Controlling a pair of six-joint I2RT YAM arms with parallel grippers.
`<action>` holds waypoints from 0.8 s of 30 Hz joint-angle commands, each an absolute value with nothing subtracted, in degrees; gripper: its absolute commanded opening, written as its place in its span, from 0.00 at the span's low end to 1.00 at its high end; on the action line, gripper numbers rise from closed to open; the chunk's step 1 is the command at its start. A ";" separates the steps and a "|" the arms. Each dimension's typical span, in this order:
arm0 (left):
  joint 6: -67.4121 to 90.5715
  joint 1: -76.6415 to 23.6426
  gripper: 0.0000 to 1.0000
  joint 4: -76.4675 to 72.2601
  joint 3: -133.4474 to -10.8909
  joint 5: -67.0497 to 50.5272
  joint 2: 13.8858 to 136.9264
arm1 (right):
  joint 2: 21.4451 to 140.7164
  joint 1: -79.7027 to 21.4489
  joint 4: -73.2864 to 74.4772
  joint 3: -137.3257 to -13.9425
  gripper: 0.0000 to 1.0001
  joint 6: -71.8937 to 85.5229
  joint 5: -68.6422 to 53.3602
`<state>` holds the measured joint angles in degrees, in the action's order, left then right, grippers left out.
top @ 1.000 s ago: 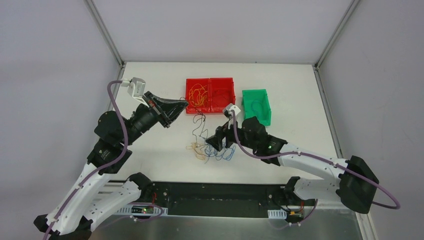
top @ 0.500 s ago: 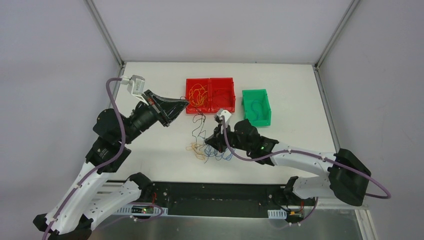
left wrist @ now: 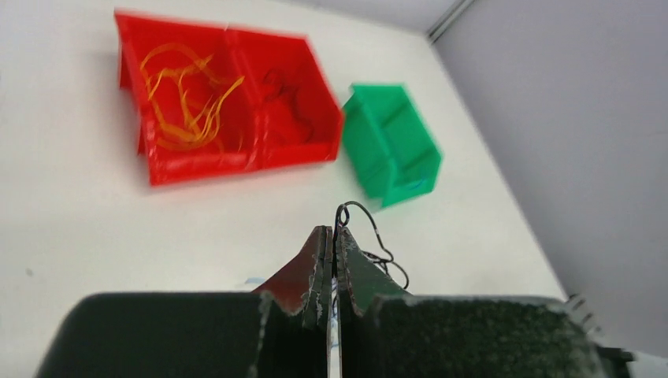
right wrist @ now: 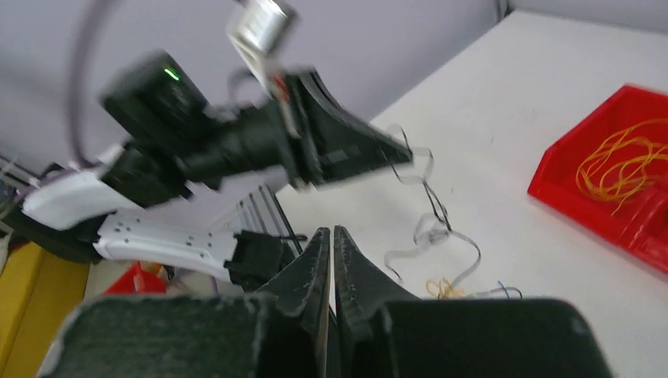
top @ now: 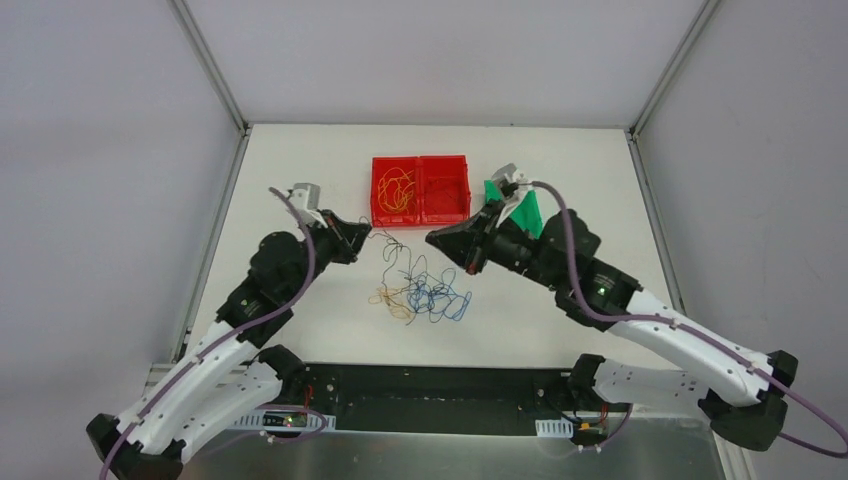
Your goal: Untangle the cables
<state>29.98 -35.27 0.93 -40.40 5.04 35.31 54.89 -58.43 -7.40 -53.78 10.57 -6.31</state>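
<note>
The cables (top: pixel 428 295) lie as a loose tangle of blue strands on the white table, with a small yellow-orange curl (top: pixel 386 297) at its left. A dark cable (top: pixel 392 250) runs up from the tangle to my left gripper (top: pixel 366 237), which is shut on its looped end (left wrist: pixel 343 211). My right gripper (top: pixel 432 240) hovers above the tangle's right side, pointing left. Its jaws stand all but together (right wrist: pixel 331 230) and nothing shows between them. In the right wrist view the left gripper (right wrist: pixel 394 155) holds the dark cable (right wrist: pixel 435 206) above the table.
A red two-compartment bin (top: pixel 421 216) stands behind the tangle, with yellow-orange wires (top: pixel 397 186) in its left half. A green bin (top: pixel 528 208) sits to its right, partly hidden by my right arm. Grey walls close the table's sides and back.
My right gripper closed above the tangle and rose. The left gripper came down and nearer with the dark cable. The blue strands now lie more spread out.
</note>
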 commanded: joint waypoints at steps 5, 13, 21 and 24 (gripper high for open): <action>27.32 -35.51 0.00 -18.17 -28.92 5.91 32.01 | 55.51 -58.54 1.50 -53.47 0.66 5.54 5.75; 24.37 -35.57 0.00 -15.45 -23.50 12.32 12.02 | 64.76 -58.62 -13.06 -43.86 0.74 3.09 12.69; 24.16 -38.36 0.00 -12.57 -20.93 18.31 0.27 | 76.73 -59.01 -22.97 -44.41 0.74 -3.37 1.66; 23.36 -39.47 0.00 -12.02 -22.05 17.60 1.07 | 80.15 -59.34 -23.97 -45.54 0.75 -5.72 -1.05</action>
